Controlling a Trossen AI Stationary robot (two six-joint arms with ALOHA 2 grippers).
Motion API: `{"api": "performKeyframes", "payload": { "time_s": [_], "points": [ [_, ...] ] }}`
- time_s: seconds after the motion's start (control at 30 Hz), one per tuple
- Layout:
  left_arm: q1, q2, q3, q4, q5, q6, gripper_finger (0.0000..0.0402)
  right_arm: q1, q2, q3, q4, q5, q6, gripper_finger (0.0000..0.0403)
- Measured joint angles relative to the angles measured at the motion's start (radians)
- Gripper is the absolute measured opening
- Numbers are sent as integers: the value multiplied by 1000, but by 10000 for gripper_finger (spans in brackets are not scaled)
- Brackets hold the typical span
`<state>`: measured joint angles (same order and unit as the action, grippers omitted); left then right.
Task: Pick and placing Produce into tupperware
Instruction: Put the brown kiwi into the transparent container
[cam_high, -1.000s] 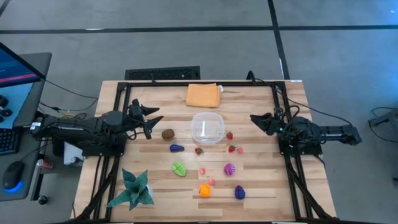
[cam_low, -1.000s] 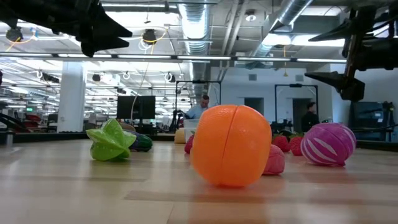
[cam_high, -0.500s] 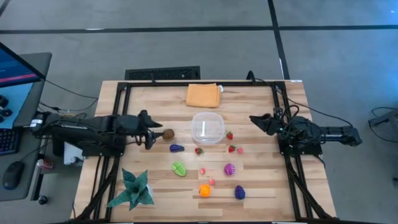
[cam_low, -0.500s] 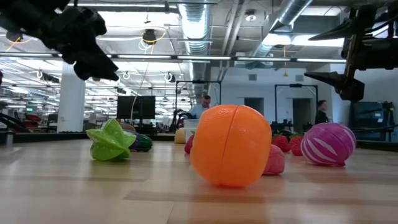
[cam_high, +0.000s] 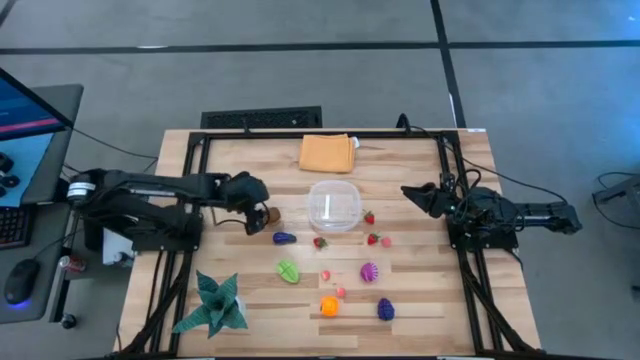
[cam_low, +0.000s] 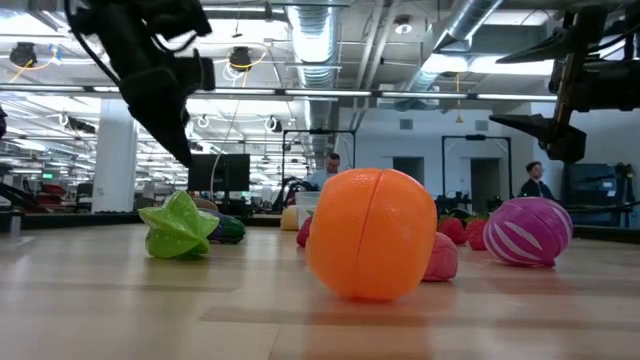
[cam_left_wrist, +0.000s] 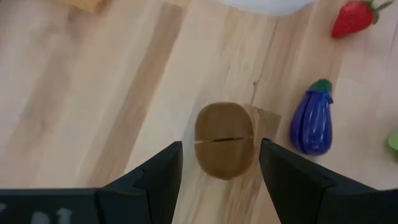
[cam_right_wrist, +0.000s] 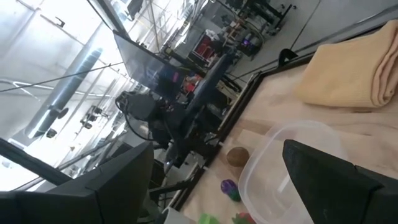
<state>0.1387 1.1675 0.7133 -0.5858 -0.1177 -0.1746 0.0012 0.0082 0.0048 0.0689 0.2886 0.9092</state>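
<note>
Produce lies scattered on our bench (cam_high: 420, 300): orange fruit (cam_high: 329, 306) nearest, purple eggplant (cam_left_wrist: 313, 122) midway. Our left pincer (cam_left_wrist: 219, 163) comes down towards the brown fruit (cam_left_wrist: 224, 140), fingers half open, left of the empty tupperware (cam_high: 333, 205). Right pincer (cam_high: 411, 193) waits open at the right.

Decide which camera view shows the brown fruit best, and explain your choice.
The left wrist view: the brown fruit fills the middle, unobstructed, between the open left gripper fingers. In the high view it is a small spot at the gripper's tip; the right wrist view shows it tiny beside the tupperware; the low view hides it.
</note>
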Motion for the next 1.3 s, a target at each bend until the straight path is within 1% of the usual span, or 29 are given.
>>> {"api": "performKeyframes", "payload": {
  "time_s": [0.1,0.23,0.37,0.5,0.77,1.0,1.13,1.3],
  "points": [
    [25,60,27,2,36,24,210,10,0,0,0,0,0,381],
    [48,113,47,5,67,58,231,22,0,0,-1,0,0,381],
    [56,138,62,6,86,87,251,26,0,0,-1,0,0,381],
    [56,142,64,8,87,103,262,25,0,0,-2,0,-1,381],
    [86,148,64,1,91,94,264,23,0,0,-4,0,-3,381],
    [117,230,64,12,207,81,264,23,0,0,-4,0,-4,381],
    [117,257,64,30,213,74,264,23,0,0,-4,0,-2,381],
    [117,258,64,35,213,75,264,23,0,0,-4,0,-2,381]
  ]
}}
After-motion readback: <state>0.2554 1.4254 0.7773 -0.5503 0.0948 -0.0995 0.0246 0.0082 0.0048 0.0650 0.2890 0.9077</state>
